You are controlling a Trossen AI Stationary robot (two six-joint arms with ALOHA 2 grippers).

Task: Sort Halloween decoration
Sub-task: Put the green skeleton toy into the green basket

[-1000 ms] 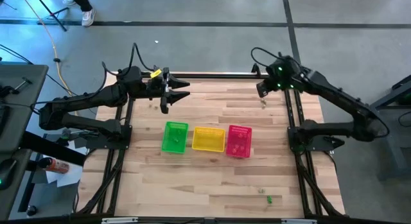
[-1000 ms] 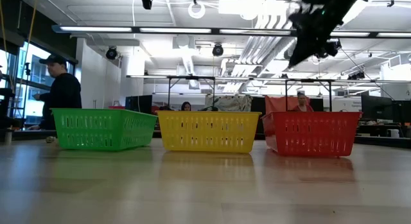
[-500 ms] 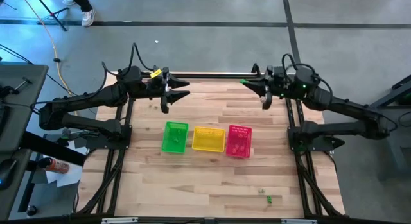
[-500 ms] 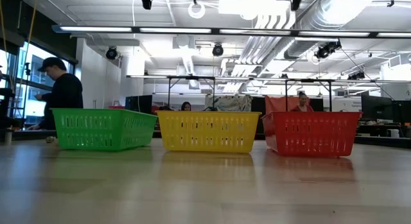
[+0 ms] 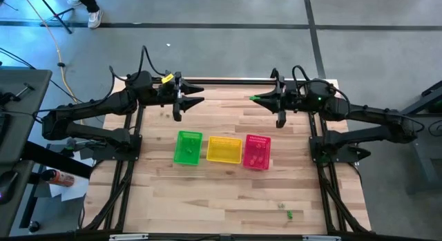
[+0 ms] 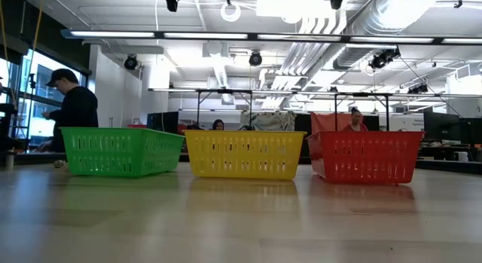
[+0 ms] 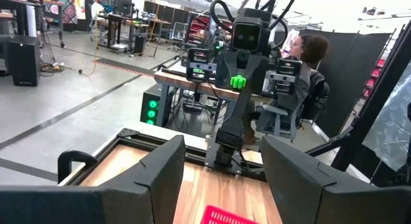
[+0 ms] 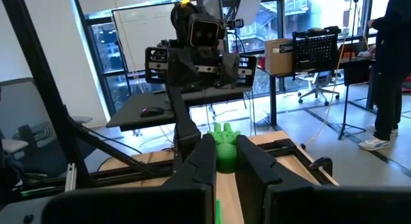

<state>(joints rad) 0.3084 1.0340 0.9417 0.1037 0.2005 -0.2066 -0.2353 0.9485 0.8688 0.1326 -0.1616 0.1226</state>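
Gripping a small green hand-shaped plastic trinket (image 8: 225, 147), right gripper (image 5: 261, 99) holds it upper-right, presumably for the green plastic basket (image 5: 188, 147); left gripper (image 5: 195, 96) waits upper-left, jaws wide.

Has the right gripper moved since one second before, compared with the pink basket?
Yes. In the high view the right gripper, shut on a green trinket, has swung toward the table's middle, now above the pink basket rather than beyond its right side.

Three plastic baskets sit in a row on the table: one green basket (image 5: 188, 147), one yellow basket (image 5: 224, 150) and one pink basket (image 5: 257, 152). One green trinket (image 8: 225, 144) is clamped in the right gripper (image 5: 258, 99); another green trinket (image 5: 290, 215) lies on the wood.
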